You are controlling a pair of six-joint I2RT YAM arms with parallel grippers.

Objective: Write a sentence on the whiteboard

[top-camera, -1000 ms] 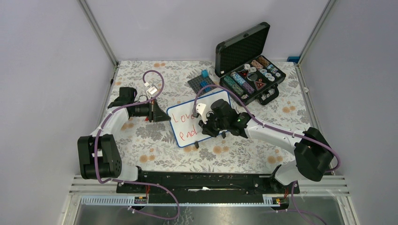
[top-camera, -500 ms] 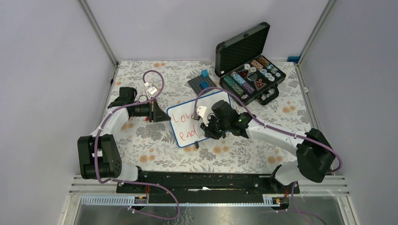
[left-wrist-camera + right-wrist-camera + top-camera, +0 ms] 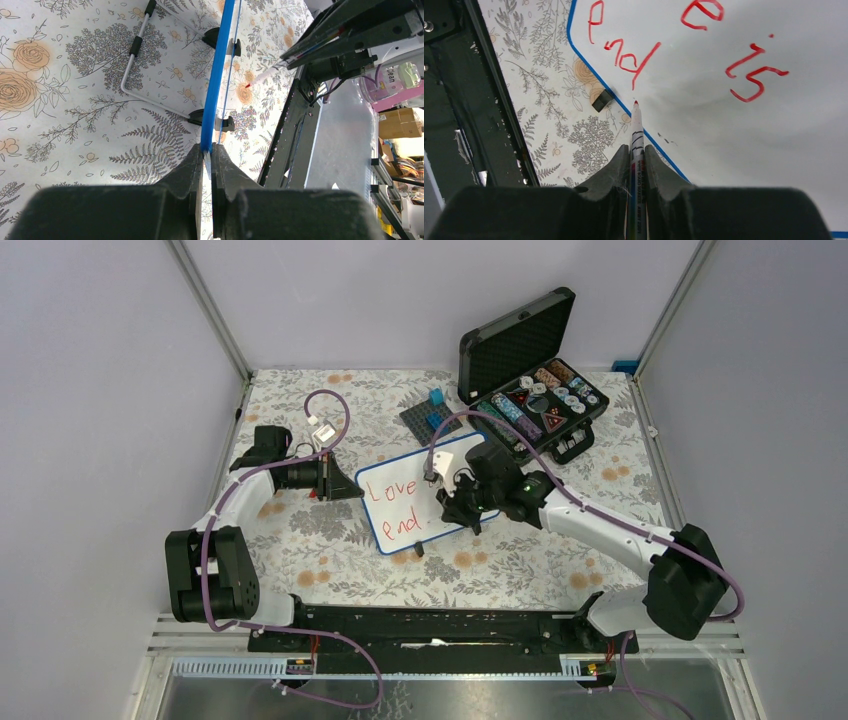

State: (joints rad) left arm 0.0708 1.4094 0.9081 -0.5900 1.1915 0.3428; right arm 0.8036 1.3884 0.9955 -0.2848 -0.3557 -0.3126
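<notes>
The whiteboard (image 3: 400,506), blue-framed, lies tilted at the table's middle. My left gripper (image 3: 350,485) is shut on its left edge; in the left wrist view the blue frame (image 3: 218,75) runs up out of the pinching jaws (image 3: 206,150). The sentence (image 3: 392,490) is red handwriting; "Love" and "end" show from above. The right wrist view shows "is" (image 3: 754,70) and "end" (image 3: 624,55). My right gripper (image 3: 636,150) is shut on a red whiteboard marker (image 3: 637,131). Its tip hangs by the board's lower edge, just below the last stroke; contact is unclear.
An open black case (image 3: 535,400) of small parts stands at the back right. A grey studded baseplate (image 3: 432,416) with blue bricks lies behind the board. A wire stand (image 3: 134,50) and black feet (image 3: 602,99) sit under the board. Grey walls enclose the floral tablecloth (image 3: 300,530).
My right gripper and the marker have shifted right along the board, uncovering more of "Love" and "end". The left gripper and the board have stayed put.
</notes>
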